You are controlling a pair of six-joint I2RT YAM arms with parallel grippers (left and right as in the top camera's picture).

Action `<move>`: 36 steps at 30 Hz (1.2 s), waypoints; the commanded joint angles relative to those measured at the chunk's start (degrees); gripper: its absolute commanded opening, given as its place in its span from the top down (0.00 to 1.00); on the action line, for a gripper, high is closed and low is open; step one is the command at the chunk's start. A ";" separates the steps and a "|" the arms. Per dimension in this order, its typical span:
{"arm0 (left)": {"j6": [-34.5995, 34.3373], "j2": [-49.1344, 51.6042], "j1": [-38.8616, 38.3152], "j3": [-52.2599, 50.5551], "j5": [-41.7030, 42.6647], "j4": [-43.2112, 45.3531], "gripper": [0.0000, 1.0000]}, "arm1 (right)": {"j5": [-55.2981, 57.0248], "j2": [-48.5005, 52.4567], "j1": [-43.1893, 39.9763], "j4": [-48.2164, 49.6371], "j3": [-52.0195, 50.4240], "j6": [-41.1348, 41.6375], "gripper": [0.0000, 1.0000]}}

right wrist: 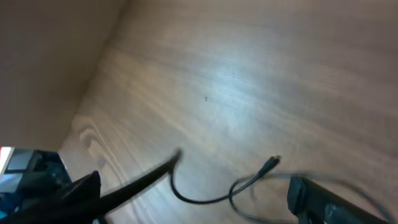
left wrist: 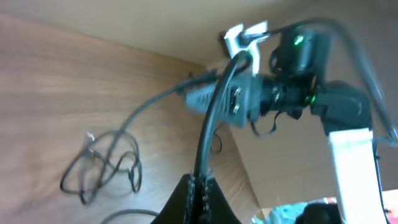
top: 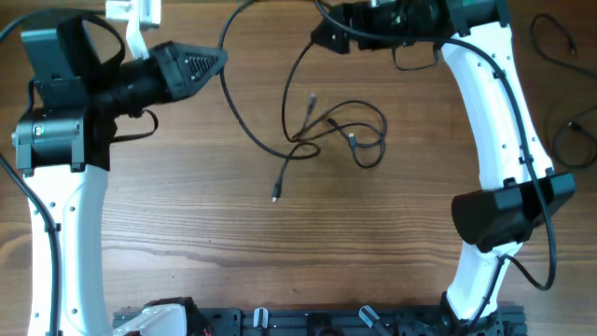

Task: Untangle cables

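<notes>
Light, limp cables [top: 331, 131] look likely to snag; take the free plug end [top: 276, 196] at their seven o'clock. The left tool [left wrist: 202, 182] pinches one cable; the right tool [top: 320, 37], I cannot tell.

The cables [top: 336, 131] are laid in a loose tangle on the desk [top: 280, 261], nearer its rear edge than its front, before the right gripper [top: 320, 37] at that edge and right of the left gripper [top: 222, 59] toward the rear-left corner.

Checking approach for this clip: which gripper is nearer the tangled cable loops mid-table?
Right. The right gripper sits just beyond the cable loops; the left gripper is farther off to their left.
</notes>
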 commanded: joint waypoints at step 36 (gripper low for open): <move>-0.50 0.87 -2.43 0.59 -8.44 -8.98 0.00 | 19.52 -30.05 -32.98 6.21 -0.20 16.74 0.96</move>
